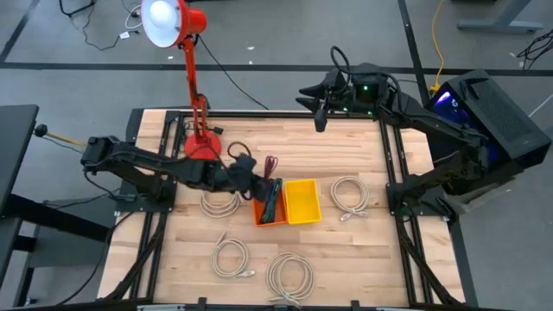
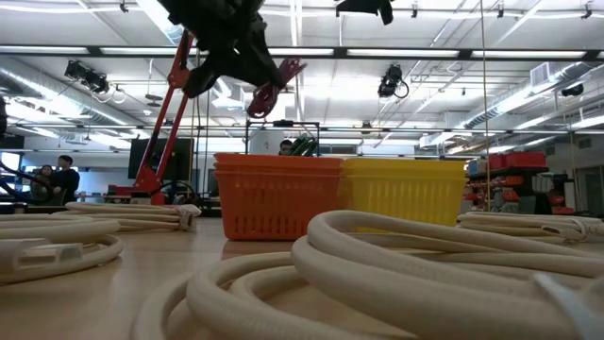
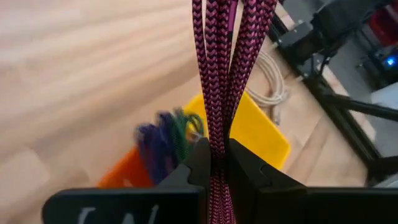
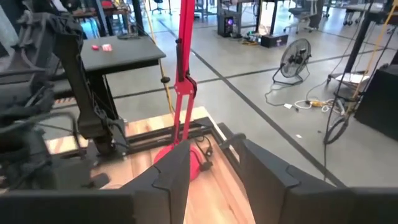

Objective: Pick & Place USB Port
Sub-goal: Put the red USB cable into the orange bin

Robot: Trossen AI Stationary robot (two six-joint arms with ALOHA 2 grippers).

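hovering left pincer (image 1: 257, 186) grips magenta cable (image 3: 217, 81) above orange bin (image 1: 270, 214).

No lettering can be read anywhere (pale strokes on the left tool (image 3: 217, 168) stay illegible).

we count four white cable coils (image 1: 349, 195), two bins, one orange (image 1: 269, 213) and one yellow (image 1: 302, 201), and one red lamp (image 1: 192, 78).
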